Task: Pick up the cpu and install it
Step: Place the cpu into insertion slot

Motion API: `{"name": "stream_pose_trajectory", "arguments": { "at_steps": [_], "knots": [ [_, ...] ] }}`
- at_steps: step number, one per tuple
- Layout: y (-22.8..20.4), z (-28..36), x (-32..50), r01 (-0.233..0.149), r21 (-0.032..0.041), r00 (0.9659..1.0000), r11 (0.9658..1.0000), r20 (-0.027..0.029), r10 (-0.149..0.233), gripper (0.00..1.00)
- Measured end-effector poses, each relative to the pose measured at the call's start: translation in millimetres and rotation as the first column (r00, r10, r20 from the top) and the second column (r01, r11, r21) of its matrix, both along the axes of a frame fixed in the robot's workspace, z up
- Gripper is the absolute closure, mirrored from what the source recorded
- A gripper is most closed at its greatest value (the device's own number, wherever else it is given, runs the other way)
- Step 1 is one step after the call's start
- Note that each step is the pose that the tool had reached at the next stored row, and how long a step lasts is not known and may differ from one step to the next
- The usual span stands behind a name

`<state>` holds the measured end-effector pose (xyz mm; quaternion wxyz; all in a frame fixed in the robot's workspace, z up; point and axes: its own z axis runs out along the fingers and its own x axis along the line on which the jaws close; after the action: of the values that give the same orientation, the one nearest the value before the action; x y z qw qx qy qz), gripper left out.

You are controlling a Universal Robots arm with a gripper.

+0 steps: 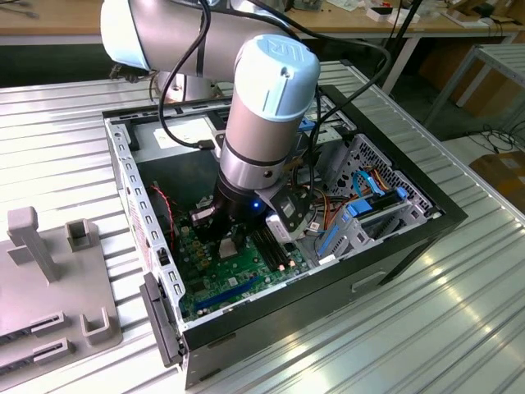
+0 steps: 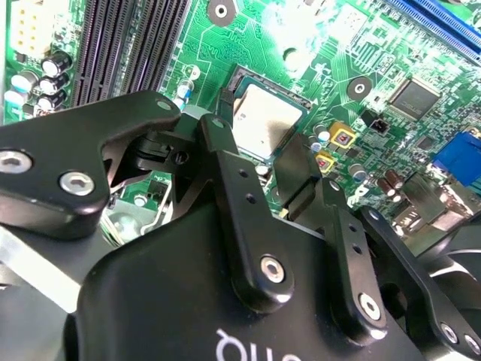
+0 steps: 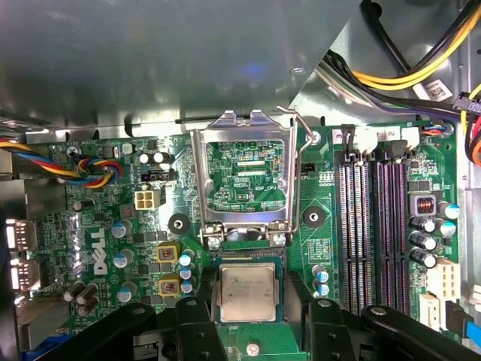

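1. Silver-grey cpu (image 3: 246, 292) lies flat, metal face up, inside the black socket (image 3: 279, 280) on the green motherboard (image 3: 113, 195). It looks seated, square to the frame.
2. End effector (image 3: 249, 301) straddles the cpu from above. Cannot tell whether it pinches the cpu or stands clear of it.
3. Steel load plate (image 3: 200, 177) is tipped up just beside the socket, with the wire lever (image 3: 295, 173) raised next to it. Likely kept open to let the cpu in; not yet clamped.
4. Memory slots (image 3: 376, 226) beside the socket hold nothing.
5. Open black computer case (image 1: 312, 328) sits on the ribbed metal table (image 1: 426, 328). It holds the motherboard, a drive cage (image 1: 369, 205) with blue tabs and a cable bundle (image 3: 406, 68). The arm (image 1: 262, 107) reaches down into it.
6. Grey fixture block (image 1: 49, 279) stands on the table at the exterior view's left, apart from the case.
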<state>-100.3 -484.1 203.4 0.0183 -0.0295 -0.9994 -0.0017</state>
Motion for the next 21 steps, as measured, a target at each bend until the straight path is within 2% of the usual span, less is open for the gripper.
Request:
{"name": "stream_pose_trajectory", "arguments": {
  "at_steps": [9,10,12,18,21],
  "knots": [
    [0.0,-0.8,0.0,0.000,0.0000,1.0000,1.0000,0.0000,0.000,0.51],
    [0.0,-0.7,-0.2,0.000,-0.0003,1.0000,1.0000,-0.0010,0.000,0.52],
    [0.0,-0.8,0.0,0.000,-0.0002,1.0000,1.0000,-0.0001,0.000,0.62],
    [0.1,-0.5,0.1,0.000,0.0003,1.0000,1.0000,0.0002,0.000,0.62],
    [0.0,2.0,0.0,0.000,0.0002,1.0000,1.0000,0.0000,0.000,0.62]
  ]
}}
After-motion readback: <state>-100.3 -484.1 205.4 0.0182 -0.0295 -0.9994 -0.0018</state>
